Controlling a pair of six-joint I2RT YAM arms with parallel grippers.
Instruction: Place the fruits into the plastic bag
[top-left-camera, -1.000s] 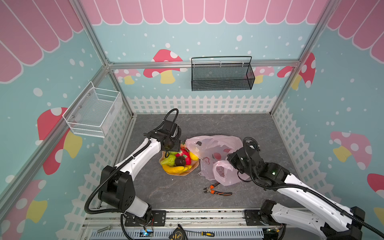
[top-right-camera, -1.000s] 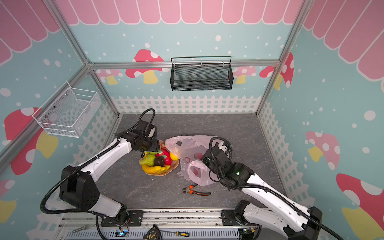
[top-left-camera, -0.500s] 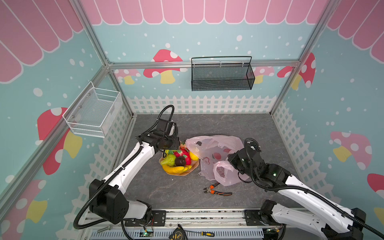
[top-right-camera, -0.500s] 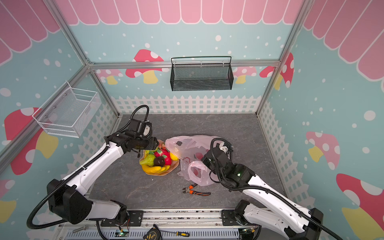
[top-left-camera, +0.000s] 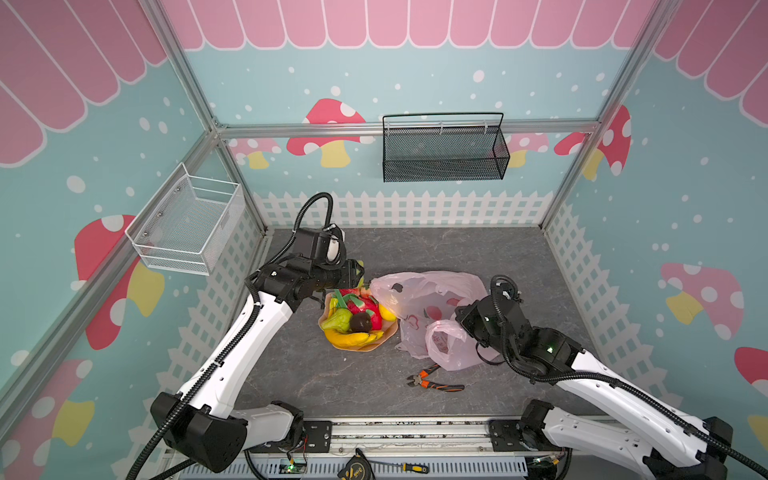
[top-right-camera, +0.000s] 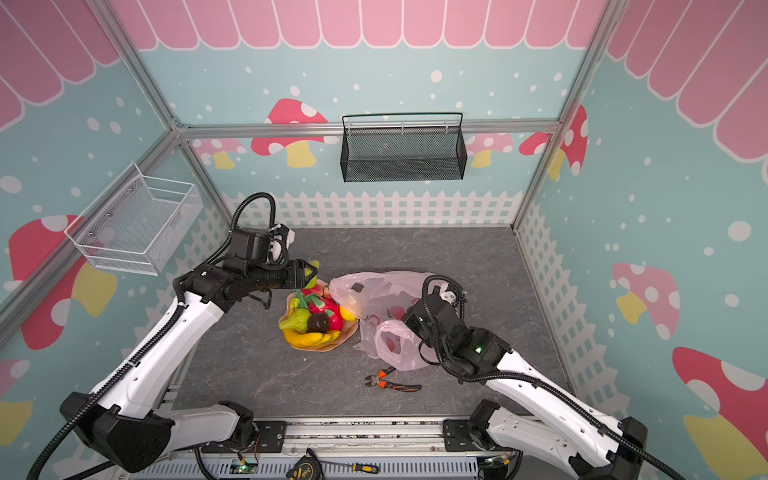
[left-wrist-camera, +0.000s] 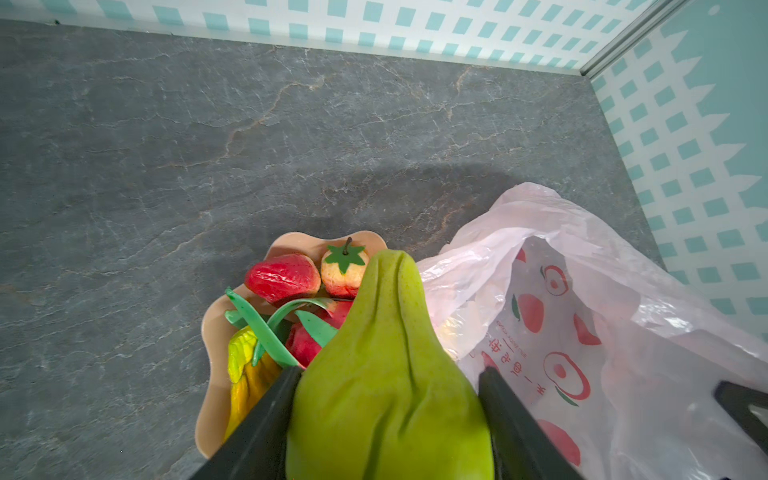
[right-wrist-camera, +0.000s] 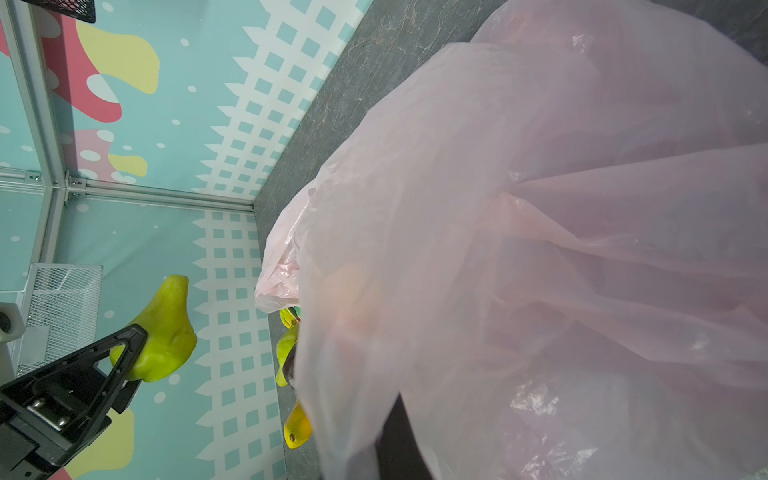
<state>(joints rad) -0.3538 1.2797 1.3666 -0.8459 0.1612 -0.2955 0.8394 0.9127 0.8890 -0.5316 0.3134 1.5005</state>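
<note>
Now held: green fruit (left-wrist-camera: 386, 353), clamped between the fingers (left-wrist-camera: 266, 419) of the left gripper (left-wrist-camera: 388, 376). The jaws stand partly apart, at the width of the fruit.
Fruit axis: runs along the fingers, with the narrow end projecting ahead of the tips.
Fruit position: raised clear of the plate (top-left-camera: 388, 341), over its far rim.
Bag mouth: the bag (left-wrist-camera: 582, 291) opens just off the side of the jaws that faces the right arm, and lower than them. Judge your next move as a short sideways carry, then a descent.
Right gripper (top-left-camera: 459, 322): jaws together. Bag film gathers at them, so read this as a pinch on the bag edge that holds the mouth up.
Nearer arm: the left arm carries the fruit. The right arm is at the bag, apart from the plate.
Other fruits (top-left-camera: 357, 320): on the plate, below and behind the left jaws.
Change: one second earlier the left gripper sat low over the plate. It now stands higher and further back. The right arm and bag have not moved.
</note>
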